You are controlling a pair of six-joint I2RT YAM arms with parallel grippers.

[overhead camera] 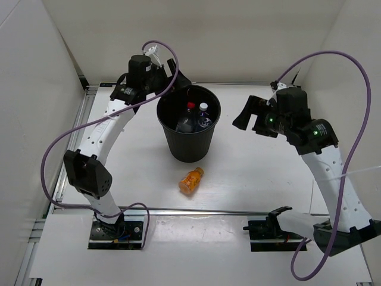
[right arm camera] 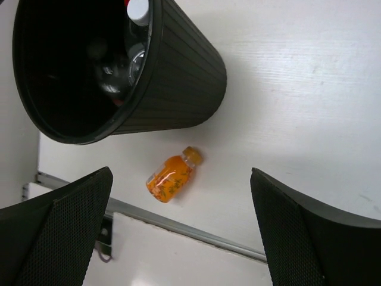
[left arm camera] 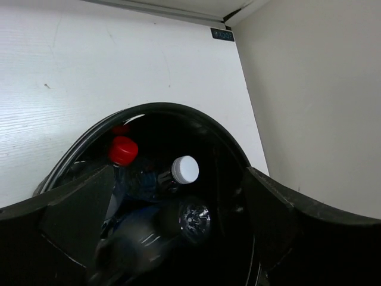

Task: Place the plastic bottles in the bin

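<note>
The black bin (overhead camera: 189, 128) stands upright mid-table. Inside it I see a red-capped bottle (overhead camera: 190, 106) and a white-capped bottle (overhead camera: 203, 107). In the left wrist view the red cap (left arm camera: 122, 150), the white cap (left arm camera: 185, 169) and a blurred clear bottle (left arm camera: 137, 238) lie within the bin rim (left arm camera: 178, 108). The stubby orange bottle (overhead camera: 191, 180) lies on its side in front of the bin; it also shows in the right wrist view (right arm camera: 171, 177). My left gripper (overhead camera: 180, 80) is open above the bin's far-left rim, holding nothing. My right gripper (overhead camera: 247, 119) is open and empty, right of the bin.
White walls close the table at the back and on both sides. A metal rail (overhead camera: 196, 210) runs along the front edge, just behind the arm bases. Purple cables loop over both arms. The bin's ribbed wall (right arm camera: 178, 89) shows in the right wrist view.
</note>
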